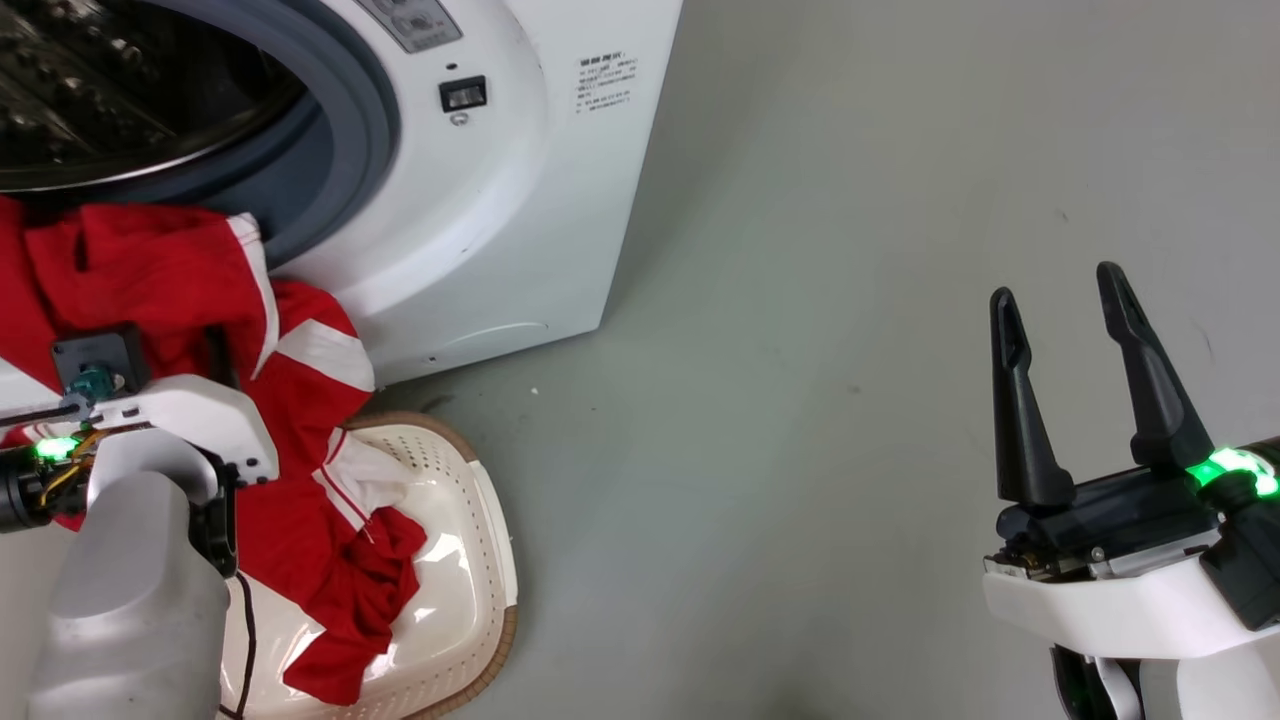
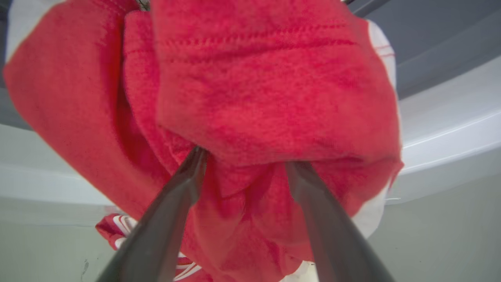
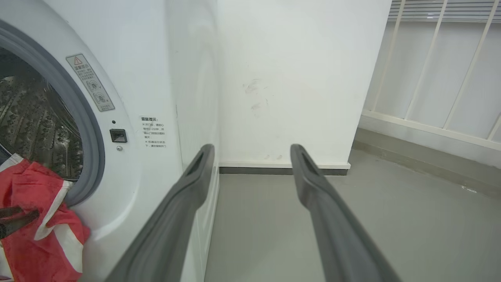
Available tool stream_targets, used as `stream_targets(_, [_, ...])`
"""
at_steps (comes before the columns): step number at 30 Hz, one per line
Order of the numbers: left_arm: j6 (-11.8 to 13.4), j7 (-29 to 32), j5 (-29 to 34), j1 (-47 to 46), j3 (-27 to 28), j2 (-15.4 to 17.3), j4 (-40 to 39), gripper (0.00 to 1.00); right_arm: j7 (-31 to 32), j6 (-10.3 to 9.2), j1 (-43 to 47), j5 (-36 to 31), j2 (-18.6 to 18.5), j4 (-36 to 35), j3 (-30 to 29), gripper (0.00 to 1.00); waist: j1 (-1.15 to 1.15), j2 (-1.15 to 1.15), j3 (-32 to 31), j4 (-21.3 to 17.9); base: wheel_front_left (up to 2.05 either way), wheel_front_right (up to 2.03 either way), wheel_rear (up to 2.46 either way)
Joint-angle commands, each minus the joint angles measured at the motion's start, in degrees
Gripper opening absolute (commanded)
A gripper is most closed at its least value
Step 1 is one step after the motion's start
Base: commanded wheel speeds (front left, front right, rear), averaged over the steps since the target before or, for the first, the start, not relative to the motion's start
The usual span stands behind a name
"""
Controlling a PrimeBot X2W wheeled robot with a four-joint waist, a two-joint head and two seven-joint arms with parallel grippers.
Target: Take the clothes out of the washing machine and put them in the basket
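Red clothes with white stripes spill from the mouth of the white washing machine down into the cream basket on the floor below it. My left wrist sits against this fabric, hiding the fingers in the head view. In the left wrist view my left gripper has its fingers spread wide, the tips buried in the red clothes. My right gripper hangs open and empty over bare floor, far right of the machine. From the right wrist, my right gripper points past the washing machine and the clothes.
The steel drum looks dark behind the grey door seal. Grey floor stretches between the machine and my right arm. A white wall and a pale railing stand beyond the machine.
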Motion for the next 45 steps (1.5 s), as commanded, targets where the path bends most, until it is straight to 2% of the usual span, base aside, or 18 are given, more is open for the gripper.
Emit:
stream_targets(1, [0.3, -0.1, 0.3, -0.6, 0.1, 0.3, 0.4, 1.0, -0.1, -0.04, -0.8, 0.2, 0.0, -0.2, -0.1, 1.0, 0.0, 0.0, 0.8, -0.5, 0.0, 0.0, 0.0])
stream_targets(10, [-0.4, -0.1, 0.8, -3.1, 0.6, 0.3, 1.4, 1.0, -0.1, -0.04, -1.7, 0.7, 0.0, -0.3, 0.0, 1.0, 0.0, 0.0, 2.0, -0.3, 0.0, 0.0, 0.0])
stream_targets(11, [-0.5, -0.1, 0.7, -3.2, 0.8, 0.3, 1.1, 0.03, -0.1, -0.04, -1.8, 0.7, 0.0, -0.3, 0.0, 1.0, 0.0, 0.0, 2.0, -0.3, 0.0, 0.0, 0.0])
stream_targets(12, [-0.7, -0.1, 0.7, -3.1, 0.8, 0.2, 1.1, 0.0, -0.1, -0.04, -1.9, 0.7, 0.0, -0.3, -0.1, 1.0, 0.0, 0.0, 2.0, -0.2, 0.0, 0.0, 0.0])
stream_targets(23, [-2.1, -0.1, 1.0, 2.1, 1.4, -2.4, -0.2, 0.0, -0.1, -0.04, 0.2, -0.3, 0.0, 0.9, 0.2, 1.0, 0.0, 0.0, -2.5, 1.5, 0.0, 0.0, 0.0])
stream_targets(39, [-3.5, -0.1, 5.0, 21.6, 1.2, -8.6, -18.2, 0.0, -0.1, -0.04, 5.9, -2.9, 0.0, 2.3, 0.2, 1.0, 0.0, 0.0, -14.1, 5.4, 0.0, 0.0, 0.0])
stream_targets(45, [-4.6, -0.1, 6.2, 28.6, -0.2, -10.3, -20.8, 0.0, -0.1, -0.04, 7.6, -3.1, 0.0, 2.1, 0.2, 1.0, 0.0, 0.0, -15.6, 6.1, 0.0, 0.0, 0.0])
